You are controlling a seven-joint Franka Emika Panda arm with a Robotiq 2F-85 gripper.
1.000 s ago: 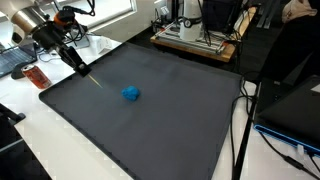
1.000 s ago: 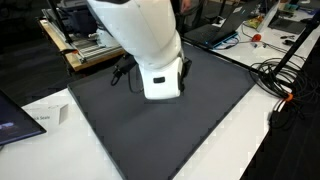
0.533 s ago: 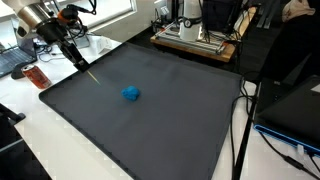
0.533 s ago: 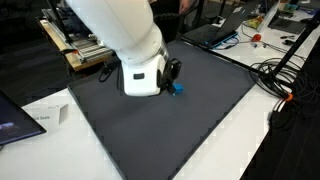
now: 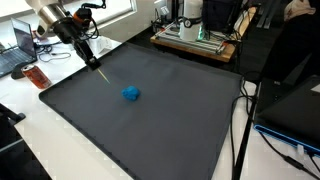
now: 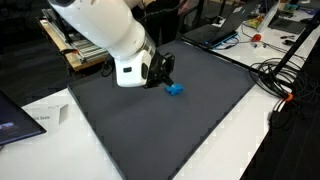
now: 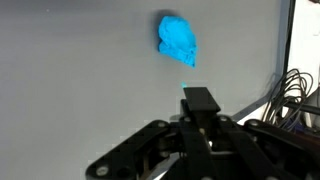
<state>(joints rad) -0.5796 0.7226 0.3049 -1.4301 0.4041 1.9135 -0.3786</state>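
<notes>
A crumpled blue lump (image 5: 131,93) lies on the dark grey mat (image 5: 150,130), near its middle. My gripper (image 5: 88,58) hangs above the mat's far left part, apart from the lump. Its jaws are shut on a thin yellow-green stick (image 5: 98,74) that points down toward the mat, and the tip stops short of the lump. In an exterior view the gripper (image 6: 165,72) is just above and left of the lump (image 6: 175,89). The wrist view has the lump (image 7: 178,40) ahead of the shut gripper (image 7: 199,100), with only the stick's tip (image 7: 183,89) showing.
A red can-like object (image 5: 38,77) and a laptop (image 5: 20,40) sit off the mat's left edge. Lab equipment (image 5: 195,35) stands behind the mat. Cables (image 6: 280,75) run along its right side. A paper sheet (image 6: 45,117) lies by one corner.
The arm has swung toward the back of the mat, carrying the stick. In an exterior view it has moved left and uncovered the blue lump.
</notes>
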